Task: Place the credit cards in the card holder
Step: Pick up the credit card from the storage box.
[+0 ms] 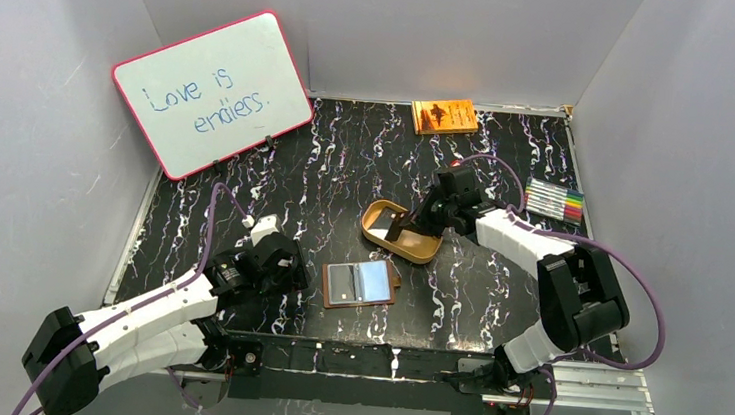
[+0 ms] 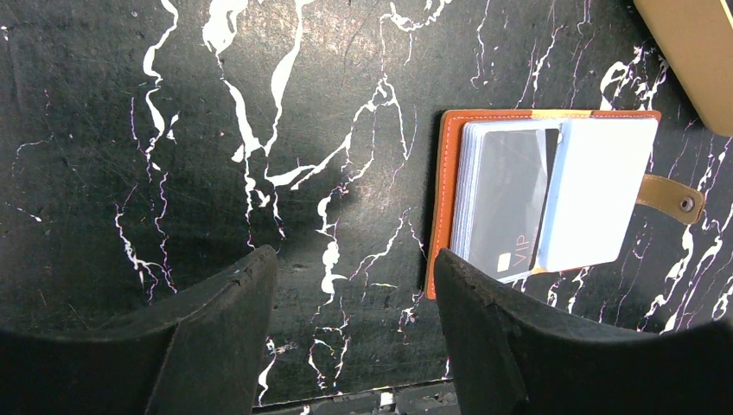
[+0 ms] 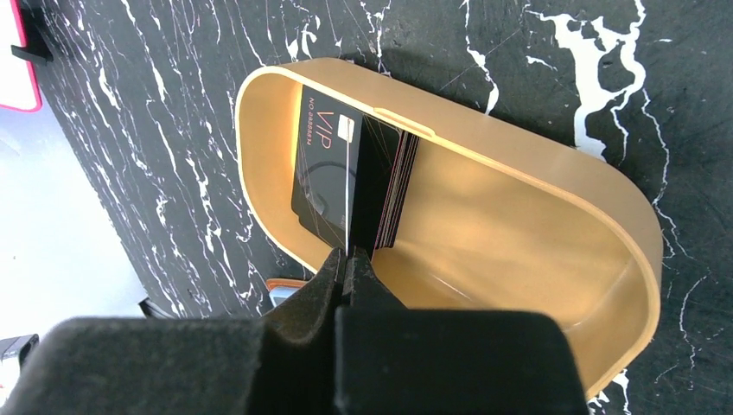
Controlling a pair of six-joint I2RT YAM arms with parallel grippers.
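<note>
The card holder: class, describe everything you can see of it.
The card holder is a brown leather wallet with pale stitching, lying open and flat on the black marbled table. A strap with a metal stud sticks out from one side. A dark card marked VIP and a pale bluish plastic sleeve lie on its inner side.

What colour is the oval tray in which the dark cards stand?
Plain tan, without pattern; the tray shows best in the right wrist view.
</note>
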